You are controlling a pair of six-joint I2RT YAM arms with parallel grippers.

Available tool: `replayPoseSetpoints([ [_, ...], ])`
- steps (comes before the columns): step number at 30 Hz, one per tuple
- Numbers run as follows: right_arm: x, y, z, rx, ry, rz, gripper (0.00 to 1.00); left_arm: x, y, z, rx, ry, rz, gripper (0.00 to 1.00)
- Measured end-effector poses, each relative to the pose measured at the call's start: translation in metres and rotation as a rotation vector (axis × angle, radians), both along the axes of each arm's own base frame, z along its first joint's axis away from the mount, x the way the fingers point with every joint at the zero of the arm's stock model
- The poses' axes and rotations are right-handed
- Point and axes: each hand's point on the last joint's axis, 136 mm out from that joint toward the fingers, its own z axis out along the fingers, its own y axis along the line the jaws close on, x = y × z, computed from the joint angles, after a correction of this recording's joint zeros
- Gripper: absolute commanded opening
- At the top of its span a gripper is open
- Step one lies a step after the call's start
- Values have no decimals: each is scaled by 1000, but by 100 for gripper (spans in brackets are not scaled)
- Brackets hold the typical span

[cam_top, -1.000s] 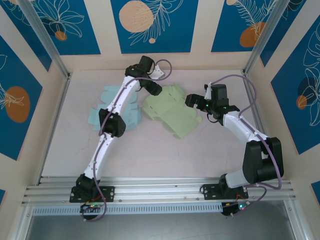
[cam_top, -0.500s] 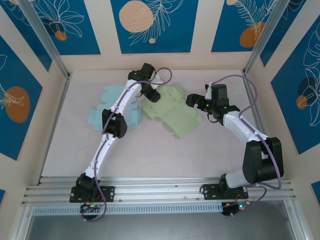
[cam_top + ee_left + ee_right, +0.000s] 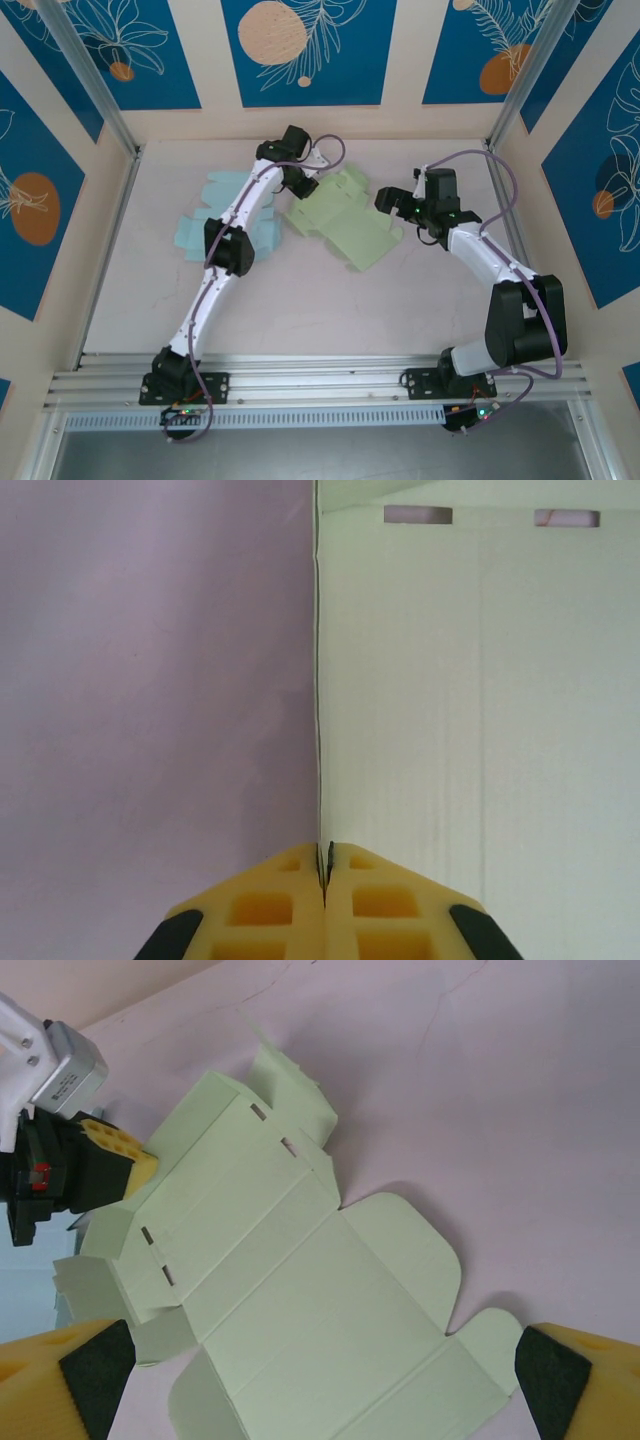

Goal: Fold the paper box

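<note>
- The paper box (image 3: pixel 345 225), pale green and not yet folded, lies opened flat on the table (image 3: pixel 330 300), with its flaps spread out around the middle panels
- The left claw (image 3: pixel 303 186) sits at the box's far-left edge; in the left wrist view its yellow fingers (image 3: pixel 380 900) are clenched together, and the thin edge of a side panel runs straight into the seam between them, so it looks pinched on that panel
- The right claw (image 3: pixel 390 200) hangs just off the box's right end, above the rounded flaps, spread wide and grasping nothing
- A second flat sheet, the blue box (image 3: pixel 215 215), lies just left of the paper box, partly under the left arm
- Step in hand, as I judge it: turning and sliding the flat box into place before any fold, with the grip on a side panel just made
- The next move likely calls for swinging the still-flat box round on the table with the left claw while the right claw stays clear of it
</note>
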Motion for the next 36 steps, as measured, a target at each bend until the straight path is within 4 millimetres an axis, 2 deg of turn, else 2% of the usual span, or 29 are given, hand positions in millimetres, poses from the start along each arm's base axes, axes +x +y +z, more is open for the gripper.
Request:
replayPoseSetpoints([
  [2,-1,-5,-2,7,7,-11,99,-2,-6,4,-2,-14,-35,0],
  [5,-4,-14,-3,36,17,-31,100,-6,-12,21,-14,-42,-95,0],
  [12,-11,-40,-5,150,43,-76,100,-29,-38,107,-37,-213,-270,0],
  [15,-15,-45,-10,191,66,-86,100,-46,-50,121,-17,-268,-344,0],
  [17,-15,-47,-11,211,72,-83,100,-59,-55,117,9,-289,-388,0],
  [20,-13,-47,-13,244,77,-75,100,-78,-55,97,58,-296,-437,0],
  [24,-11,-42,-19,297,80,-48,85,-101,-55,70,125,-328,-507,0],
  [27,-12,-37,-27,336,89,-26,76,-117,-55,60,168,-380,-555,0],
  [30,-14,-32,-36,364,100,-11,65,-126,-57,58,190,-450,-585,0],
  [36,-24,-25,-55,405,126,5,61,-135,-63,66,217,-641,-621,0],
])
